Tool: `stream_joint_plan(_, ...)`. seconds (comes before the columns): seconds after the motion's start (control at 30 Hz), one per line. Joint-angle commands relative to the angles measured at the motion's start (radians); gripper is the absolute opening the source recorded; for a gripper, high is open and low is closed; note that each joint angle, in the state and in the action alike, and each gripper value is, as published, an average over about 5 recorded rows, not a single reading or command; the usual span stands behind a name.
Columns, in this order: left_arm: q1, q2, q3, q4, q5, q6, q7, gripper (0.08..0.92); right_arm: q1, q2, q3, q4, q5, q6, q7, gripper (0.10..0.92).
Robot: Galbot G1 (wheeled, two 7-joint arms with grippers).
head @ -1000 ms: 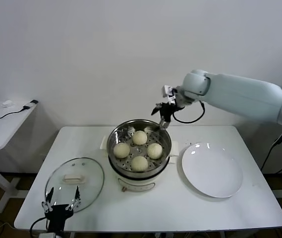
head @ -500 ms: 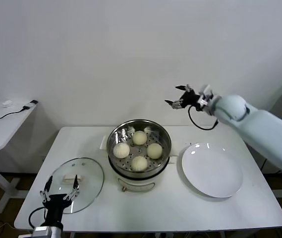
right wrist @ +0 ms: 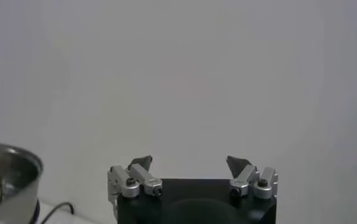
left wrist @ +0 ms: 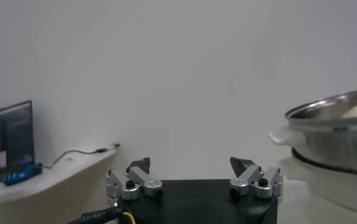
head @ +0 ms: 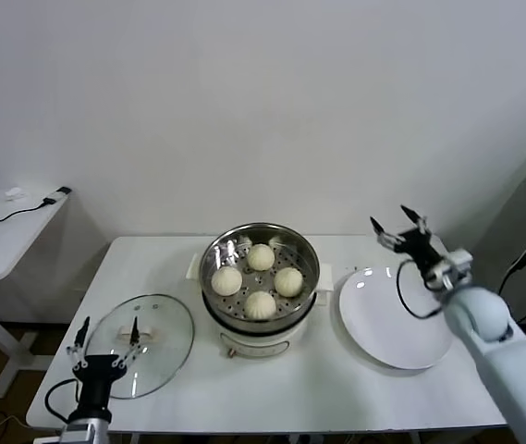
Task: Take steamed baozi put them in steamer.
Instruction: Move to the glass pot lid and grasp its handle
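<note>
Four round cream-white dough buns [head: 259, 280] sit inside shiny steel steamer pot [head: 261, 242], counter centre. Flat white plate [head: 394, 317] bare, right. Right gripper [head: 401, 229] above plate's far edge, jaws wide, empty, buns to its left. Left gripper [head: 105, 339] near-left, jaws wide, empty.

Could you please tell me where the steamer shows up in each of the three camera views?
Head view: steamer at table centre, four baozi inside.
Left wrist view: steel rim and wall at the frame's edge.
Right wrist view: rim and wall at the left edge, part of a bun inside.
Shared landmark: the plain white wall.
</note>
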State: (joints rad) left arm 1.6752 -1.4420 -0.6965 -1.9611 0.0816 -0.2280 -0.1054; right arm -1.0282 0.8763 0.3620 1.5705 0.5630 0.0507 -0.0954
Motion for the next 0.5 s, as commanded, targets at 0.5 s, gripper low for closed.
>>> stream_joint_plan(0.5,-0.025,0.089,-0.056,0.202,1.015,-0.008,-0.329,0.823,-0.54,0.401,0.252,0.054,-0.197,0.209,0.023,0.823)
